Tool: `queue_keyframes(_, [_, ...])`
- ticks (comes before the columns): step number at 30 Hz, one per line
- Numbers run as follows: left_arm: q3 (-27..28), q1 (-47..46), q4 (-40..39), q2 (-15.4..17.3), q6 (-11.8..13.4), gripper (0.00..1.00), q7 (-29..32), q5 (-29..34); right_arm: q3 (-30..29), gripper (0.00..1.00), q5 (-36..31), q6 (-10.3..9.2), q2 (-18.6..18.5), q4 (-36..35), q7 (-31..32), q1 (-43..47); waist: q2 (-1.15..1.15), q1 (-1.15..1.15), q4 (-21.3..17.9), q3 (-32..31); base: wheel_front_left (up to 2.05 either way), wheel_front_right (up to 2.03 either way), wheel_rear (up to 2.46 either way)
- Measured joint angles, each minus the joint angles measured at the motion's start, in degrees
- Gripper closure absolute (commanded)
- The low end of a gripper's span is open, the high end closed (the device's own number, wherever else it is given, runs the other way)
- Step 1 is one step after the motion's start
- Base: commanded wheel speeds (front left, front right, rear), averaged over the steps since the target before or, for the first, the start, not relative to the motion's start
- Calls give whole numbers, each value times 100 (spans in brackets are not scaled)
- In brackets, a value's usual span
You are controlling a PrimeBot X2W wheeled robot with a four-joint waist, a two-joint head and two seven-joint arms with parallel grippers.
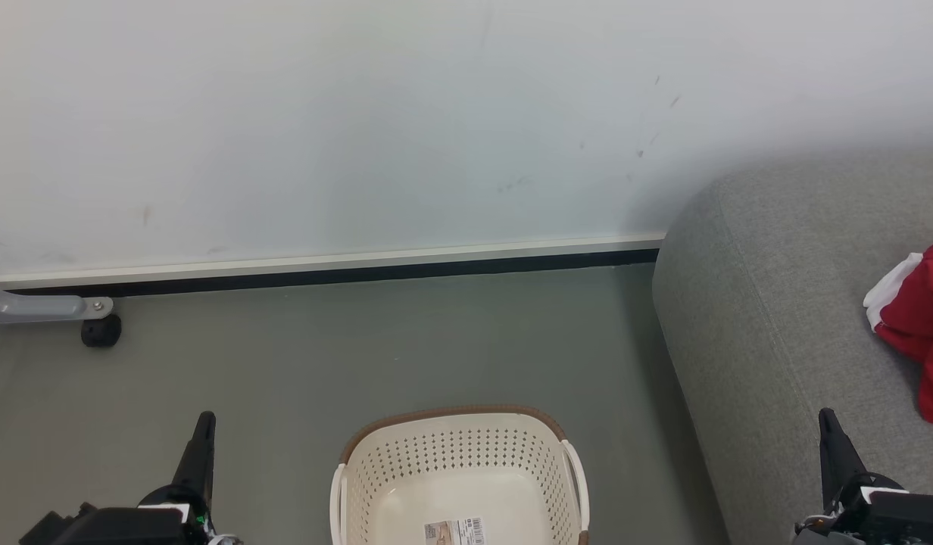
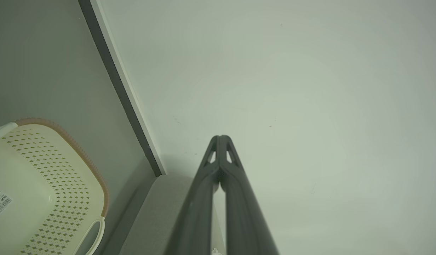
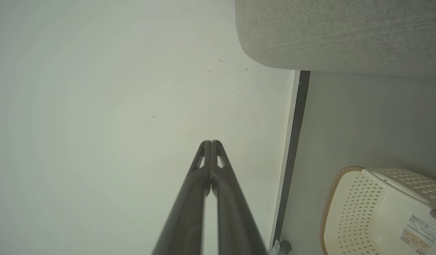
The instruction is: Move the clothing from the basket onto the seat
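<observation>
The cream perforated basket point(image 1: 459, 477) with a brown rim stands on the floor at the bottom centre, with nothing but a barcode sticker on its bottom. The basket point(image 2: 44, 191) also lies at the lower left of the left wrist view, and the basket point(image 3: 380, 212) at the lower right of the right wrist view. Red clothing point(image 1: 921, 333) with white trim lies on the grey seat point(image 1: 769, 333) at the right edge. My left gripper point(image 1: 205, 416) is shut and empty, left of the basket. My right gripper point(image 1: 826, 414) is shut and empty over the seat's front. Both point at the wall.
A white wall point(image 1: 360, 113) with a dark skirting strip point(image 1: 330, 274) runs behind the grey-green floor point(image 1: 360, 348). A grey metal leg with a black caster point(image 1: 101, 331) stands at the far left by the wall.
</observation>
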Motion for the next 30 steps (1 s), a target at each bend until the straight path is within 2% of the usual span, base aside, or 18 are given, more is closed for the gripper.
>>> queue_keyframes(30, [0,-1,8,0,-1,100,0,0,1,100,0,24,0,3,0,-1,0,0,0,0,0,0,0])
